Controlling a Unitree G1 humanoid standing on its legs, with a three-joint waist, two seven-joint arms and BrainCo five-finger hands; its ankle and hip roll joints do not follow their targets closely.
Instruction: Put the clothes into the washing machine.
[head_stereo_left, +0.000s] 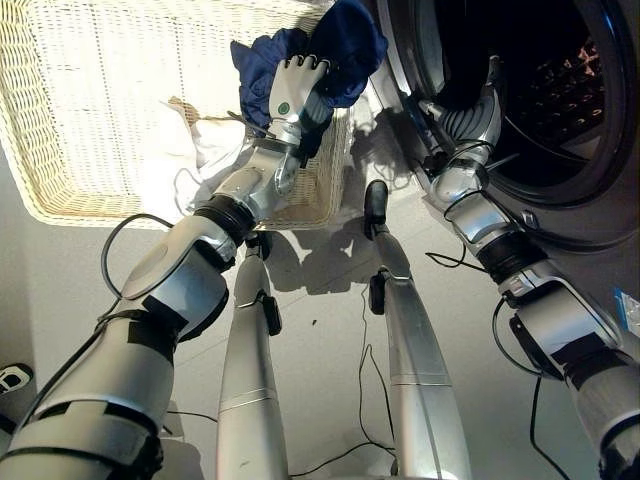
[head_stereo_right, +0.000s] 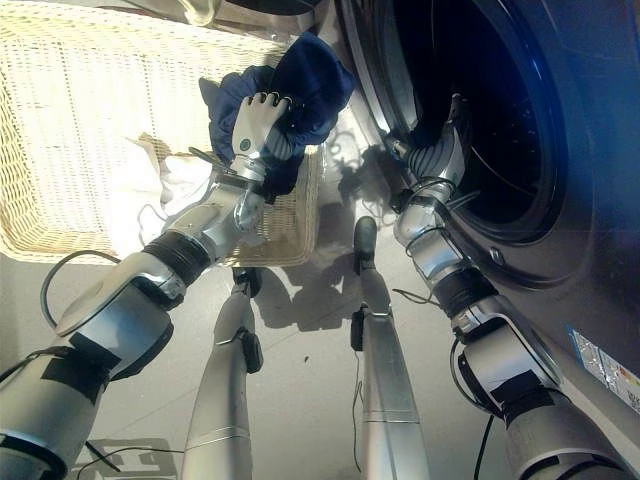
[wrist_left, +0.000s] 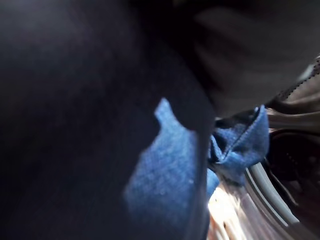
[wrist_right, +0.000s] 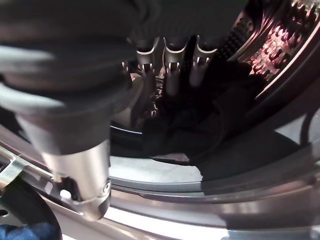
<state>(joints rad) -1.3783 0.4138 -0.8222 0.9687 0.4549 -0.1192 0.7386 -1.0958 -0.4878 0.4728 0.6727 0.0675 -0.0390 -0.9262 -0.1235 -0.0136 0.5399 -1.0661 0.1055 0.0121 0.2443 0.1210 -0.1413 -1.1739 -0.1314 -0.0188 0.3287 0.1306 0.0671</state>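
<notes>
Left hand (head_stereo_left: 292, 92) clutching a bunched dark blue cloth garment (head_stereo_left: 330, 45) above the corner of a pale woven wicker laundry basket (head_stereo_left: 60, 190), white cloth (head_stereo_left: 185, 165) inside the basket, right hand (head_stereo_left: 478, 112) reaching into the dark round drum opening of a grey washing machine (head_stereo_left: 560, 215), pale floor (head_stereo_left: 320, 290) below

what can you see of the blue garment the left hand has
The blue garment is dark blue, soft, crumpled cloth, bunched into a lump. The left hand has its fingers curled into it, holding it above the wicker basket's near corner, beside the washing machine's open door. A denim-like fold shows in the left wrist view.
</notes>
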